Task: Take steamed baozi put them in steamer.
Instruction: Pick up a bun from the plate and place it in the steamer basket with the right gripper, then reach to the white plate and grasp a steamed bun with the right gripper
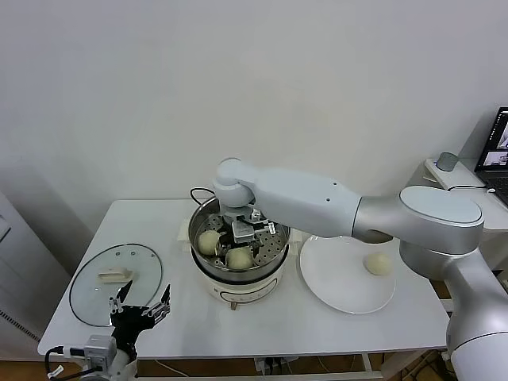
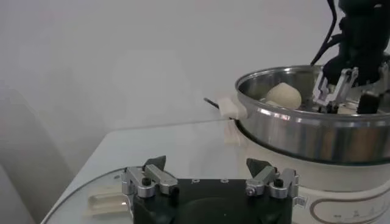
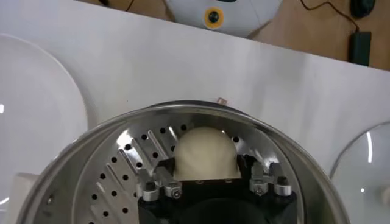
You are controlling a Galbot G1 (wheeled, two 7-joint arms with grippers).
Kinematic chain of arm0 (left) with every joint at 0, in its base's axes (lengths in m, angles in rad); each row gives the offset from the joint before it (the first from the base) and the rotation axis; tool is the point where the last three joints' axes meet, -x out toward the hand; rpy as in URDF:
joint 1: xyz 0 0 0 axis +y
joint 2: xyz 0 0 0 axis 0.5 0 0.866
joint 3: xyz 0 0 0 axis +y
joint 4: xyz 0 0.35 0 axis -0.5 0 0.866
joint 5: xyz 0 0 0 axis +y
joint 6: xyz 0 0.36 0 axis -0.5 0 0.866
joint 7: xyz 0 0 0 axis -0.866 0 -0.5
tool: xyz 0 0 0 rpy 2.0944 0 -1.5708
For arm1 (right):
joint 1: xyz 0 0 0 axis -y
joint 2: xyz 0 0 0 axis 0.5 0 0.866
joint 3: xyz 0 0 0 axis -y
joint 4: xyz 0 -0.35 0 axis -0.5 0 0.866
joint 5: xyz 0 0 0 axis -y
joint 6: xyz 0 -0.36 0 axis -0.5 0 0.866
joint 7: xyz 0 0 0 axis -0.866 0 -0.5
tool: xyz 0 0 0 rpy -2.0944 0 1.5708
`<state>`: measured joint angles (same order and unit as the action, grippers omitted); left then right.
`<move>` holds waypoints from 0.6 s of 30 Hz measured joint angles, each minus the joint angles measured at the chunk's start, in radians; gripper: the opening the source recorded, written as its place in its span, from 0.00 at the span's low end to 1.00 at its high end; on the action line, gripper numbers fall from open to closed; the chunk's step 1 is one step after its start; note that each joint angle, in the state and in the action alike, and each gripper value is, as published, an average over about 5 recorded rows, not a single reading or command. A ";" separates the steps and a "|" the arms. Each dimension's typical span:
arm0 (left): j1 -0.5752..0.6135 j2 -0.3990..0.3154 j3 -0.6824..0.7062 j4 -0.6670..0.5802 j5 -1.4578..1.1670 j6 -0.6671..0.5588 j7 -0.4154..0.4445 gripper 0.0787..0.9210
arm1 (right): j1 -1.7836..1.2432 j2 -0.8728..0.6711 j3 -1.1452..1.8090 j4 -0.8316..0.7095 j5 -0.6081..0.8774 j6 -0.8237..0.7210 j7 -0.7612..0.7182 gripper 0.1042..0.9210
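Resting at far left: glass lid [image 1: 116, 284] flat on the bench [image 1: 333, 325].
Left hand [image 1: 140, 306]: parked by the lid at the bench's front edge, fingers spread, empty.
Steamer [image 1: 238, 248]: mid-bench, 2 baozi [image 1: 209, 242] plainly seen on its perforated tray.
Right hand [image 1: 248, 226]: inside the steamer, fingers apart either side of a baozi.
White plate [image 1: 347, 274]: right of the steamer, 1 baozi on it.

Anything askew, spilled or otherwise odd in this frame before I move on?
Nothing stands out. The steamer sits upright with baozi on its perforated tray, one baozi waits on the white plate, and the glass lid lies flat on the table. The right gripper, jaws open, is inside the steamer.
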<state>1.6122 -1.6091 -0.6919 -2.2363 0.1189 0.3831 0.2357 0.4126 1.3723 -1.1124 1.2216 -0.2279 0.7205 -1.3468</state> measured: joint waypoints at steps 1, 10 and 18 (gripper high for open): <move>0.000 0.000 0.001 0.000 0.000 0.000 0.000 0.88 | 0.006 -0.005 0.004 0.004 0.007 -0.011 -0.002 0.87; -0.001 0.000 0.001 0.005 -0.002 0.003 0.005 0.88 | 0.089 -0.112 0.065 0.048 0.112 -0.202 -0.040 0.88; 0.000 0.000 -0.004 0.005 -0.026 0.007 0.017 0.88 | 0.160 -0.320 0.096 0.053 0.241 -0.545 -0.054 0.88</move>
<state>1.6122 -1.6091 -0.6956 -2.2312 0.0933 0.3899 0.2525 0.5725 1.0524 -1.0165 1.2743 0.0134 0.1750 -1.4008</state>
